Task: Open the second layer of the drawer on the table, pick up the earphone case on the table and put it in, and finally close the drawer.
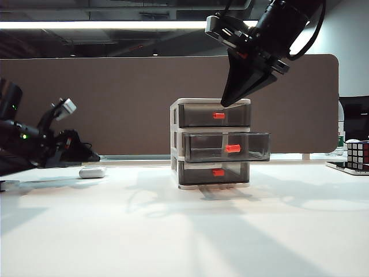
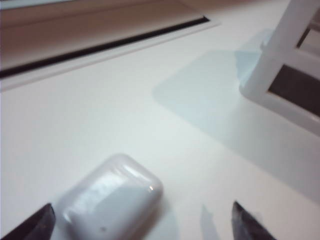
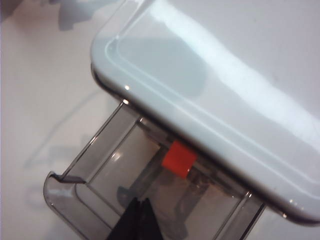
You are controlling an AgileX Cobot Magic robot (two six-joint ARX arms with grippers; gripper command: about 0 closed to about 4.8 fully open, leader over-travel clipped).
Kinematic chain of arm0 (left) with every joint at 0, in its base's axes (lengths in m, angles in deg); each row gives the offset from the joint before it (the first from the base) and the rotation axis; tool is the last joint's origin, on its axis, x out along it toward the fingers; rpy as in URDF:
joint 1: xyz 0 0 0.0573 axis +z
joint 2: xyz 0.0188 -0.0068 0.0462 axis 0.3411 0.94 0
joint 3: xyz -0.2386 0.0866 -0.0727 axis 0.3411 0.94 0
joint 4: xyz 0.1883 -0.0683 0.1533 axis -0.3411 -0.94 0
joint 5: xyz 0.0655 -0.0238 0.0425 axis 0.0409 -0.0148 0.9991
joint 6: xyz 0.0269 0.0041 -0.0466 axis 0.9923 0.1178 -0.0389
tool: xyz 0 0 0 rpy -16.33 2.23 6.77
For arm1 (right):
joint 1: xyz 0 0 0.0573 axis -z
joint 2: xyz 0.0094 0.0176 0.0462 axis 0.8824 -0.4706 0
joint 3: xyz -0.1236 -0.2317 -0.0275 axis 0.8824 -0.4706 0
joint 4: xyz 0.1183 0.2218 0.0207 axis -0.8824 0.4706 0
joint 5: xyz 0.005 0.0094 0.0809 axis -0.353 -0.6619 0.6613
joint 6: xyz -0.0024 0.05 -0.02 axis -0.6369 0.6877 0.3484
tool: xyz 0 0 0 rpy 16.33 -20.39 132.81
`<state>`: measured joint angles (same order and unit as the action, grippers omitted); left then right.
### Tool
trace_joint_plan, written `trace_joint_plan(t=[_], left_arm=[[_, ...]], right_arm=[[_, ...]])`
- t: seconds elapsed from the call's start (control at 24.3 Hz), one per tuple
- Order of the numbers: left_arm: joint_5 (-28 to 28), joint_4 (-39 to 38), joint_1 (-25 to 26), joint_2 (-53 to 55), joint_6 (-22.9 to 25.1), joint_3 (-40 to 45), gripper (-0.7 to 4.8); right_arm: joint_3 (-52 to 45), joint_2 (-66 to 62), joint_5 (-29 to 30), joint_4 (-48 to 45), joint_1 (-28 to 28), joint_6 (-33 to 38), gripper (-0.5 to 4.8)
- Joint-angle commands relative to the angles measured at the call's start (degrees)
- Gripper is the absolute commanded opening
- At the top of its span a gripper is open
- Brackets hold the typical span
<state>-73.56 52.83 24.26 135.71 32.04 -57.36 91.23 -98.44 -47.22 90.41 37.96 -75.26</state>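
- Case (image 2: 111, 198) sits between the left gripper (image 2: 142, 222)'s wide-spread fingers, ungrasped; pickup step, next lower and squeeze.
- Right gripper (image 3: 136, 220), fingers pinched together, hovers above the open second layer (image 1: 228, 147).

I count 1 drawer unit (image 1: 211, 144) with 3 drawers, 1 earphone case (image 1: 92, 172), 1 puzzle cube (image 1: 357, 154).
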Motion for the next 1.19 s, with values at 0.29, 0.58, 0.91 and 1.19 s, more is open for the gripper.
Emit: trace_joint_plan(t=[0.29,0.58,0.91,1.19], left_arm=[[2.29,0.87,-0.02,2.12,1.51,-0.28,4.79],[3.15,2.75,-0.04,2.47,1.46,-0.39,4.79],[3.3,3.89,-2.03,4.39,1.51,-2.08,4.79],[4.26,4.39,-3.41,5.75,1.49,-2.08,4.79]], right_arm=[[0.37,-1.51,2.01,-5.35,-0.07,0.31,-0.02],[0.44,-3.69,3.65,-9.55,-0.57,1.64,-0.02],[0.48,-4.44,4.57,-18.08,-0.57,3.37,-0.02],[0.52,-5.84,5.49,-20.85,-0.59,3.76,-0.02]])
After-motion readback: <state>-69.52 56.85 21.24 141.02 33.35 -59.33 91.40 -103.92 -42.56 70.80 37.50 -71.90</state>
